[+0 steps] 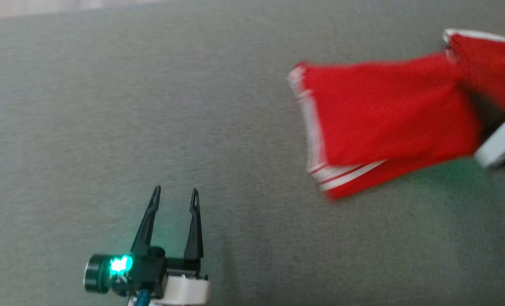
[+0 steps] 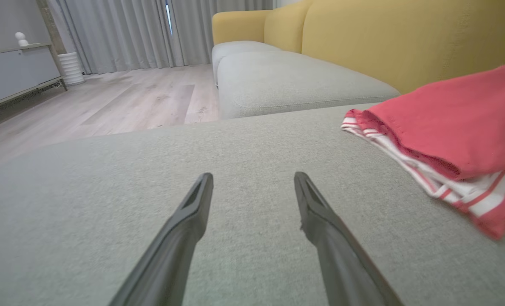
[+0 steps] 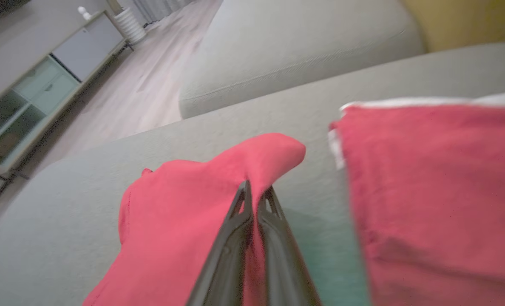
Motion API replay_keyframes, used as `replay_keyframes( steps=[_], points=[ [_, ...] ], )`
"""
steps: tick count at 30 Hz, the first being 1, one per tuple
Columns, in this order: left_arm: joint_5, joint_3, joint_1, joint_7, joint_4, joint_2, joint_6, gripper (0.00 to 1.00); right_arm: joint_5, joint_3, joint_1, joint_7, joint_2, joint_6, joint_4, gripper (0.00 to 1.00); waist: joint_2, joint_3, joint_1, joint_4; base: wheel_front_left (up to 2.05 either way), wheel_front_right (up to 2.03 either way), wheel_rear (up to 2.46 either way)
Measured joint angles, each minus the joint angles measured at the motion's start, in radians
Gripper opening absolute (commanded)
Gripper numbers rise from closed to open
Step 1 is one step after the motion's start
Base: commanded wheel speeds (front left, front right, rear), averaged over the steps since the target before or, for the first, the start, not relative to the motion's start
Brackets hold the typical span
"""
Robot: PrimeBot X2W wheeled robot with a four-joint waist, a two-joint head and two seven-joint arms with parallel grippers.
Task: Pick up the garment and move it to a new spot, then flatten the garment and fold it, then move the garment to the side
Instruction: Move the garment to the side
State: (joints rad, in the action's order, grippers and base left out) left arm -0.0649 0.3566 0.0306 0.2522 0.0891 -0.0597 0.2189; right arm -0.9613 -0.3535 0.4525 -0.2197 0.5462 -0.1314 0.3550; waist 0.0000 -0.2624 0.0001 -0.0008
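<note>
Pinching a fold of the red garment (image 3: 180, 212), right hand (image 3: 256, 190) clamped; left hand (image 1: 176, 194) splayed wide, empty

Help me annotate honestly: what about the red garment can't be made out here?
- Head view: garment runs off the right edge; motion blur smears its striped trim.
- Left wrist view: right edge cuts the garment off.
- Right wrist view: cloth draped over the right gripper hides how much it pinches.

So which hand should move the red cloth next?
The right hand. It is shut on a fold of the red white-striped fabric garment, while the left hand hangs open over the bare grey sofa cushion, apart from it.
</note>
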Motion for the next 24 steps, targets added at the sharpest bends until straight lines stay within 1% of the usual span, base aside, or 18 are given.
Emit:
replay_keyframes(
  steps=[4, 6, 8, 9, 10, 13, 14, 17, 20, 21, 24],
  points=[
    [0.013, -0.003, -0.04, 0.0, -0.006, -0.004, -0.008, 1.0, 0.047, 0.075, 0.069, -0.043, 0.129, 0.0, -0.037, 0.0, 0.0, -0.051, 0.0001, -0.046, 0.0, 0.0, 0.0],
    [0.013, -0.004, -0.057, 0.0, -0.008, -0.005, -0.013, 1.0, 0.063, 0.112, 0.091, -0.065, 0.168, 0.0, -0.047, 0.0, 0.0, -0.077, 0.0001, -0.064, 0.0, 0.0, 0.0],
    [0.013, -0.004, -0.073, 0.0, -0.011, -0.006, -0.017, 1.0, 0.089, 0.149, 0.102, -0.077, 0.193, 0.0, -0.051, 0.0, 0.0, -0.101, 0.0001, -0.079, 0.0, 0.0, 0.0],
    [0.013, -0.004, -0.079, 0.0, -0.012, -0.006, -0.019, 1.0, 0.115, 0.168, 0.107, -0.079, 0.199, 0.0, -0.051, 0.93, 0.0, -0.111, 0.0001, -0.085, 0.0, 0.0, 0.0],
    [0.013, -0.004, -0.086, 0.0, -0.012, -0.006, -0.025, 1.0, 0.147, 0.189, 0.111, -0.071, 0.202, 0.0, -0.049, 1.0, 0.0, -0.12, 0.0001, -0.091, 0.0, 0.0, 0.0],
    [0.012, -0.005, -0.101, 0.0, -0.012, -0.005, -0.027, 1.0, 0.226, 0.244, 0.117, -0.024, 0.196, 0.0, -0.05, 1.0, 0.0, -0.132, 0.0002, -0.103, 0.0, 0.0, 0.0],
    [0.012, -0.006, -0.105, 0.0, -0.011, -0.004, -0.035, 1.0, 0.255, 0.259, 0.117, -0.004, 0.188, 0.0, -0.051, 1.0, 0.0, -0.128, 0.0002, -0.103, 0.0, 0.0, 0.0],
    [-0.011, -0.011, -0.106, 0.0, -0.011, -0.002, -0.035, 1.0, 0.363, 0.276, 0.107, 0.064, 0.14, 0.0, -0.069, 1.0, 0.0, -0.101, -0.0002, -0.1, 0.0, 0.0, 0.0],
    [-0.024, -0.017, -0.105, 0.0, -0.011, 0.0, -0.035, 1.0, 0.432, 0.272, 0.06, 0.125, 0.051, 0.0, -0.105, 1.0, 0.0, -0.063, -0.0002, -0.097, 0.0, 0.0, 0.0],
    [-0.025, -0.023, -0.099, 0.0, -0.011, 0.0, -0.035, 1.0, 0.465, 0.259, 0.0, 0.17, -0.015, 0.0, -0.118, 1.0, 0.0, -0.032, -0.0002, -0.094, 0.0, 0.0, 0.0],
    [-0.034, -0.031, -0.065, 0.0, -0.012, 0.001, -0.034, 1.0, 0.516, 0.241, -0.107, 0.245, -0.111, 0.0, -0.118, 1.0, 0.0, 0.022, -0.0003, -0.09, 0.0, 0.0, 0.0]
  ],
)
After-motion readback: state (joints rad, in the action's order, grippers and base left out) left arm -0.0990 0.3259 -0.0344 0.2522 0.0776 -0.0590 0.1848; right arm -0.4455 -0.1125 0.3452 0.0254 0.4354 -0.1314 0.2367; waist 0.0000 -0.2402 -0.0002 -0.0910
